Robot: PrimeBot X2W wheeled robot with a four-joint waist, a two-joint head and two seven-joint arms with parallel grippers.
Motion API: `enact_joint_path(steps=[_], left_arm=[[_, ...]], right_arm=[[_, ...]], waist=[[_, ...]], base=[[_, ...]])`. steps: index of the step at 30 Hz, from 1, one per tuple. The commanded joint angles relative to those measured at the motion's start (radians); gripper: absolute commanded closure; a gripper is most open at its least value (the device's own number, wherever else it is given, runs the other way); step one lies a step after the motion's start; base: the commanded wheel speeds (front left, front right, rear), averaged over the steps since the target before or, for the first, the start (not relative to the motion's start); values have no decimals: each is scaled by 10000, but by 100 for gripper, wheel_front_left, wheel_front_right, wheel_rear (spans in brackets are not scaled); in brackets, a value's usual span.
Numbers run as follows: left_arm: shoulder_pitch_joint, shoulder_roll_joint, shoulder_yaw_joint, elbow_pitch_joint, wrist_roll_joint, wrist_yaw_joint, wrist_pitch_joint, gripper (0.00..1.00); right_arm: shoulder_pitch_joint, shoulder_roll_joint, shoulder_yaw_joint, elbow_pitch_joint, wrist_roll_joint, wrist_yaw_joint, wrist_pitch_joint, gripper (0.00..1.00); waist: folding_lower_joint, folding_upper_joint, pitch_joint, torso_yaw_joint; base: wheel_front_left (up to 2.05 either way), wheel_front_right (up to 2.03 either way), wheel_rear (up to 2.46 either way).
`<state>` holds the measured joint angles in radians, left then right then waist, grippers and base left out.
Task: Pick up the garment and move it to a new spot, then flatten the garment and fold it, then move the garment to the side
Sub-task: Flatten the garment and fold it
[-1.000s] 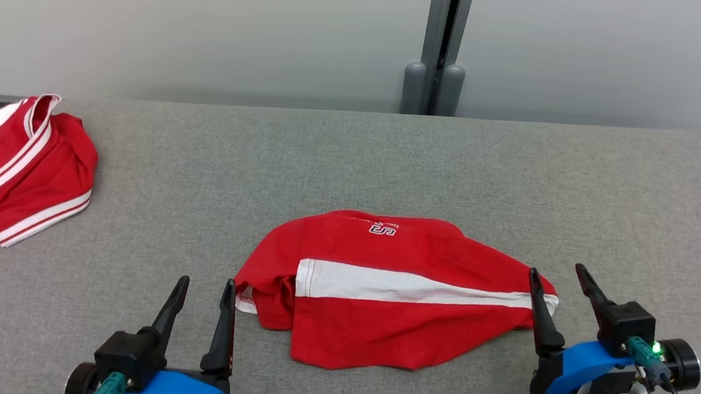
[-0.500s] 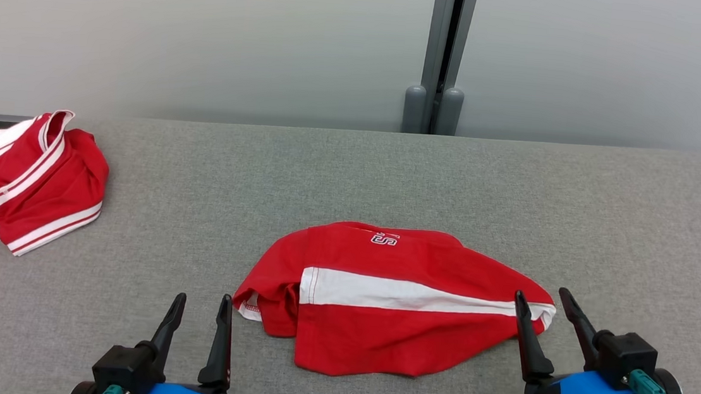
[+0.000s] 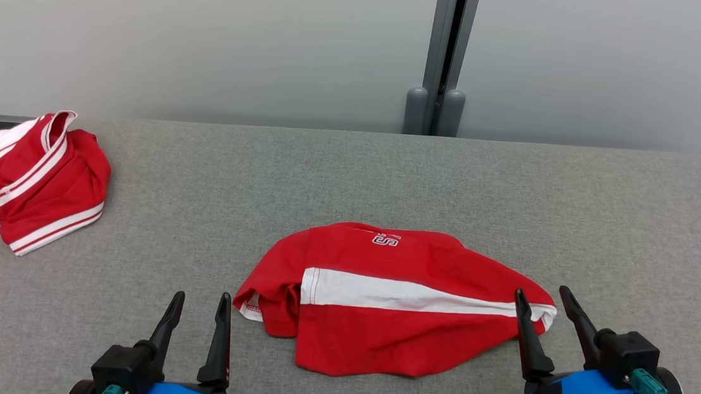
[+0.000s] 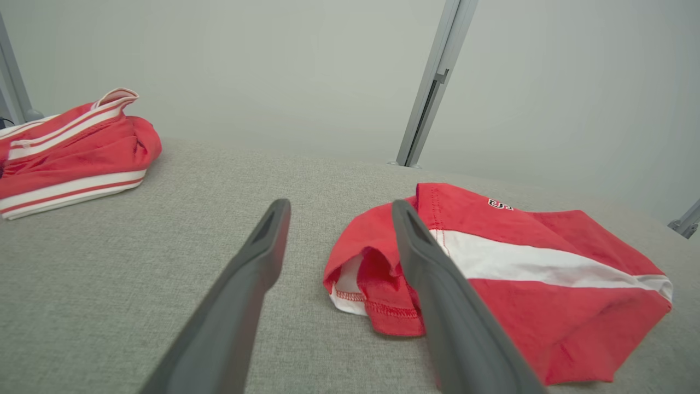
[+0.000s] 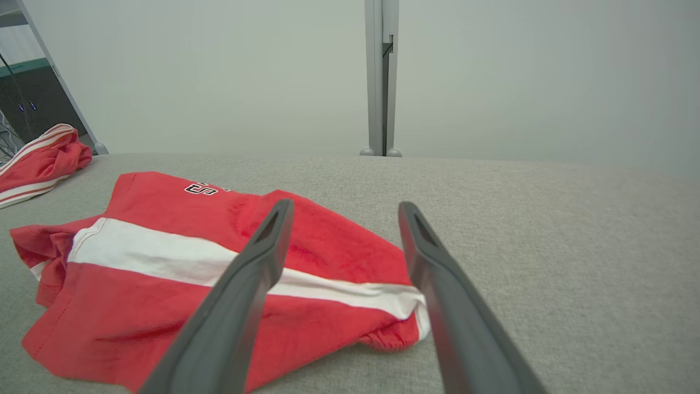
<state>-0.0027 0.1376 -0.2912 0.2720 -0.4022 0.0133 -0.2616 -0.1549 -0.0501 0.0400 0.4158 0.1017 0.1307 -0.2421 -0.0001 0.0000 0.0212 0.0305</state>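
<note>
1. the left end effector [image 3: 203, 297] sits at the near left edge of the head view, its two dark fingers spread wide and pointing away from the robot. it is released, with only bare cloth-covered counter [image 3: 352, 172] between the fingers.
2. in the left wrist view its right finger lines up with the bunched left end of the garment [image 3: 404, 309]; in the head view a small gap shows between them.
3. the right end effector [image 3: 541, 291] is at the near right, also released, fingers apart and gripping nothing. the garment's narrow right tip, where the white band ends, lies just ahead of and between the two fingers. i cannot tell whether the left finger touches the cloth.
4. the garment, red with one broad white band running along it and a small white logo near its far edge, lies roughly flat at the middle of the counter, between the two end effectors. its left end is folded under and rumpled, showing a white hem with red stitching.
5. farther back at the counter's left edge lies a second red garment [image 3: 40, 189] with paired white stripes, crumpled in a heap, well apart from the first.
6. beyond the counter stands a pale wall [image 3: 181, 30] with a grey upright post [image 3: 445, 53].
</note>
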Motion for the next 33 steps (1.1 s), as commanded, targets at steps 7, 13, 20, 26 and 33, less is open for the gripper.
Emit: enact_joint_path(steps=[7, 13, 20, 26, 33], left_arm=[[7, -43, -26, 115, 110, -151, -14, 0], [-715, 4, -799, 387, 368, -613, 911, 0], [-2002, -214, -1371, 1222, -328, -1209, 2351, 0], [-3020, -206, -1464, 2358, -873, -1365, 2934, 0], [-3471, -196, -1695, 2754, -1410, -1445, 2976, 0]], right_arm=[[94, -6, -45, -75, 109, 1, -49, 0], [-70, -5, -31, -129, 103, 1, -56, 0], [-375, -8, 115, -155, 155, 1, -54, 0], [-564, -6, -29, -148, 86, 1, -88, 0], [-671, -6, -217, -189, 19, 1, -151, 0]], waist=[[1, 0, 43, -36], [1, 0, 298, -116], [1, 0, 763, -427], [1, 0, 1202, -677], [1, 0, 1539, -767]], base=[[0, 0, 0], [0, 0, 0], [0, 0, 0], [0, 0, 0], [0, 0, 0]])
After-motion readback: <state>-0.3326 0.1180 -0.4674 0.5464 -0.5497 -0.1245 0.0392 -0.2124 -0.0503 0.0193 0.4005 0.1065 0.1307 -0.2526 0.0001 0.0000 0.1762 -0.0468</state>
